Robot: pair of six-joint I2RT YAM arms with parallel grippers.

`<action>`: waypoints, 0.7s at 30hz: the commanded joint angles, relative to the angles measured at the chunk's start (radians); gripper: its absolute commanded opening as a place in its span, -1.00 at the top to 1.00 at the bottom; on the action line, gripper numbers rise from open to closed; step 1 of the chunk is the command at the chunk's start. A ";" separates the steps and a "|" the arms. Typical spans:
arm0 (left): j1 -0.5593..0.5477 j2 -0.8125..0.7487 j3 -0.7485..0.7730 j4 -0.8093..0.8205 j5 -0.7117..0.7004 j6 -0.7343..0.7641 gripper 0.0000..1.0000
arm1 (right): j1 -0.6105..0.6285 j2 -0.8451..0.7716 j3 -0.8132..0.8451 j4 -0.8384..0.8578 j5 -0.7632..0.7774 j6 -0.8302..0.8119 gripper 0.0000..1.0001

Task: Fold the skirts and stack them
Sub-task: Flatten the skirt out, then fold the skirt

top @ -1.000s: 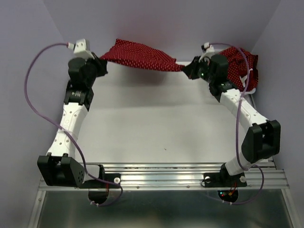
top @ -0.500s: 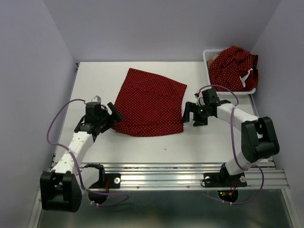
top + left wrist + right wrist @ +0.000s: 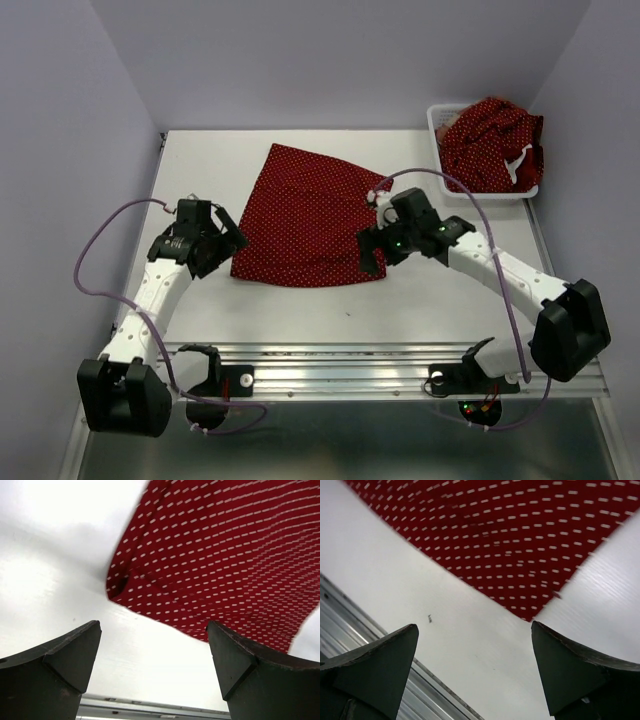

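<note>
**mika_r:** ok, where's everything at? I only see one skirt laid out.

**tob77:** yep, one dark red polka-dot skirt (image 3: 312, 220) is spread out on the white worktop (image 3: 300, 318), roughly in the middle. The narrow end points to the far side and the wide hem points toward the arms. The other cloth is bunched in the white basket (image 3: 436, 114) at the far right corner. It's a dotted red heap (image 3: 490, 140) with a bit of pale fabric (image 3: 522, 158) poking out on its right. Can't tell how many pieces are in that heap.

**mika_r:** and the arms, holding anything?

**tob77:** nope. The left gripper (image 3: 228, 250) sits just beside the skirt's near left corner, jaws spread wide with nothing in them. On its wrist camera the corner lies out ahead of the fingers (image 3: 65, 660), and bare worktop shows between them. The right gripper (image 3: 370, 252) is at the near right corner, also wide apart and holding nothing. From above it overlaps the edge of the cloth. Its own camera shows the corner tip out in front of the fingers, not between them.

**mika_r:** is the skirt folded?

**tob77:** looks flat and unfolded to me. The near left corner curls up a little in the left wrist view.
</note>
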 commanded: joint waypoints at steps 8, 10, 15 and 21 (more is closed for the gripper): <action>0.000 0.075 -0.195 0.139 0.038 -0.081 -0.97 | 0.286 0.135 -0.068 0.090 0.411 -0.293 -1.00; 0.000 0.093 -0.215 0.191 0.082 -0.077 -0.96 | 0.299 0.181 -0.052 0.101 0.448 -0.297 -1.00; 0.000 0.137 -0.244 0.217 0.046 -0.068 -0.58 | 0.299 0.182 -0.063 0.147 0.439 -0.291 -1.00; 0.000 0.197 -0.231 0.225 -0.005 -0.065 0.36 | 0.308 0.190 -0.075 0.114 0.390 -0.314 -1.00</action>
